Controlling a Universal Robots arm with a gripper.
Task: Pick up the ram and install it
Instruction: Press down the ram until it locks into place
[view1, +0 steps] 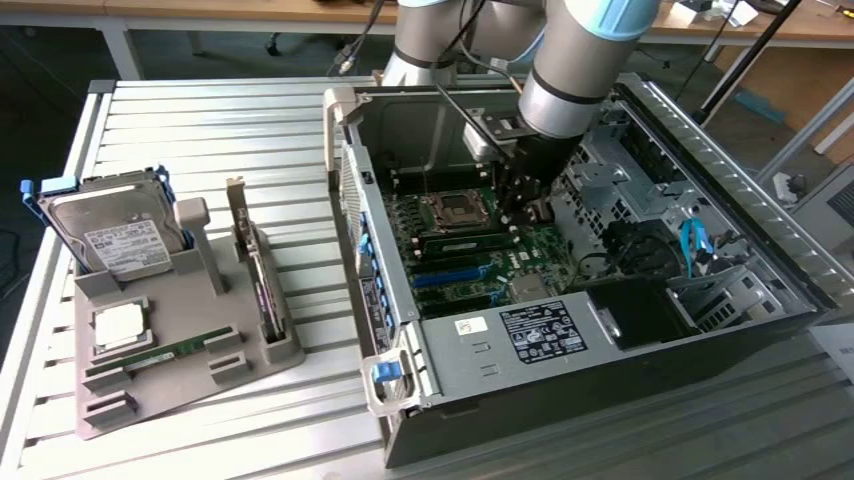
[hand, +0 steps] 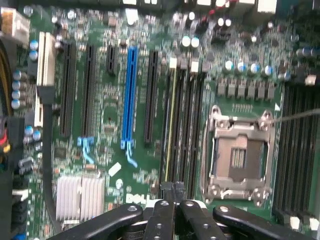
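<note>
End effector (hand: 175, 207) clenched, fingers together over the motherboard (hand: 110, 125) inside the open computer case (view1: 534, 345); no ram stick is pinched between them; in the wrist view the fingertips sit right at the end of the memory slots (hand: 182, 130) beside the CPU socket (hand: 239, 152), slots' long axis in line with the fingers; exterior view shows a ram (view1: 167, 354) lying flat in the grey holder (view1: 174, 385) on the tabletop (view1: 160, 110), well apart toward that view's left, long axis roughly crosswise; hard drive (view1: 118, 235) stands behind it.
</note>
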